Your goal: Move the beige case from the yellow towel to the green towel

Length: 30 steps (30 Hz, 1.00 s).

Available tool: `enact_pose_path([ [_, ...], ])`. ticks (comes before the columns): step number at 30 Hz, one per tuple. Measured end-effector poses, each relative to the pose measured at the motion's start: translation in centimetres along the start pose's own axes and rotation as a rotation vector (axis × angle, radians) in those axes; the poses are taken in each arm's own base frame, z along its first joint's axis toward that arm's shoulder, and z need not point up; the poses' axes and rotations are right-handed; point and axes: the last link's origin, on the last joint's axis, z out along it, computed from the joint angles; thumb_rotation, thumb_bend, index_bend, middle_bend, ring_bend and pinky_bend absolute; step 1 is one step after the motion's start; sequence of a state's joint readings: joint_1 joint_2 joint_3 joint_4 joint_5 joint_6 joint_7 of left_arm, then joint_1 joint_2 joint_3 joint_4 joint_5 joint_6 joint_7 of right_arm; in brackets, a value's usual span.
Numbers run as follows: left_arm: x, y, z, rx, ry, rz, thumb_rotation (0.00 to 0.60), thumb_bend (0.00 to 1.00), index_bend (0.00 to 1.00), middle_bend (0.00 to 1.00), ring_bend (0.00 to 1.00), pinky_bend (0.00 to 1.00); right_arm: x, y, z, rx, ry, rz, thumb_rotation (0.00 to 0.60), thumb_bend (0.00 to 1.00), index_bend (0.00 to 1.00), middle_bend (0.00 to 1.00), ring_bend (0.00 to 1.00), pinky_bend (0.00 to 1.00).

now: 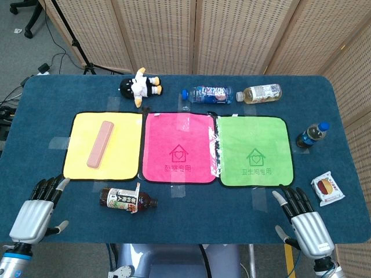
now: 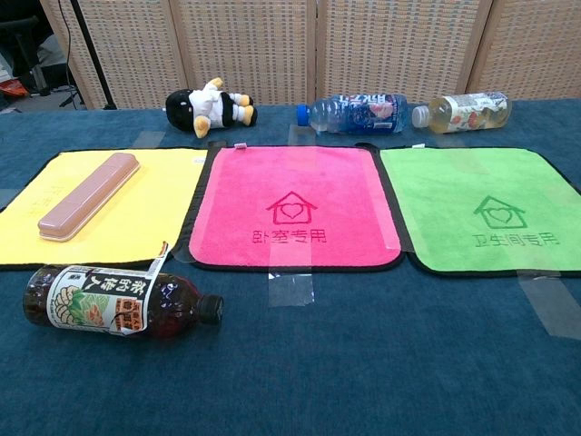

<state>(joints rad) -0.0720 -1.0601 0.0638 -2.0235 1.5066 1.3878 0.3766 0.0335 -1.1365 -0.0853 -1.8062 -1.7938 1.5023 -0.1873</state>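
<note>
Staged lab or studio: woven folding screens [image 1: 232, 35], tripod legs [image 1: 87, 68], floor cables [image 1: 55, 61], taped-down towels.

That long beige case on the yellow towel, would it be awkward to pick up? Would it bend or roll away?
The beige case looks like rigid moulded plastic, so it probably stays stiff. It lies flat with a flat top, so rolling seems unlikely. Being long and narrow, it may tilt if gripped near one end, and the yellow towel beneath could bunch if it's pushed.

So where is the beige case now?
In the head view, the beige case lies on the yellow towel, at table left, beside the pink towel.
</note>
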Motion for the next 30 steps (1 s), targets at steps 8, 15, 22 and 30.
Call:
enact_pose_path([
  [8,0.3,0.0,1.7,0.068,-0.080,-0.301,0.600,0.26,0.00,0.00,0.00,0.02,-0.4,-0.1,0.1,-0.001,-0.013,-0.010,0.600,0.34,0.07,0.00,0.00,0.00],
  [15,1.2,-0.2,4.9,0.138,-0.239,-0.731,0.600,0.60,0.00,0.00,0.00,0.02,-0.7,0.0,0.3,-0.007,-0.023,-0.014,0.600,0.34,0.07,0.00,0.00,0.00],
  [22,2.5,-1.6,9.8,0.279,-0.288,-1.019,0.600,0.60,0.00,0.00,0.00,0.02,-1.3,0.4,0.8,-0.026,-0.049,-0.023,0.600,0.34,0.07,0.00,0.00,0.00],
  [30,4.7,-2.9,16.9,0.392,-0.236,-1.148,0.600,0.59,0.00,0.00,0.00,0.02,-1.9,0.7,1.2,-0.038,-0.063,-0.035,0.600,0.34,0.07,0.00,0.00,0.00],
])
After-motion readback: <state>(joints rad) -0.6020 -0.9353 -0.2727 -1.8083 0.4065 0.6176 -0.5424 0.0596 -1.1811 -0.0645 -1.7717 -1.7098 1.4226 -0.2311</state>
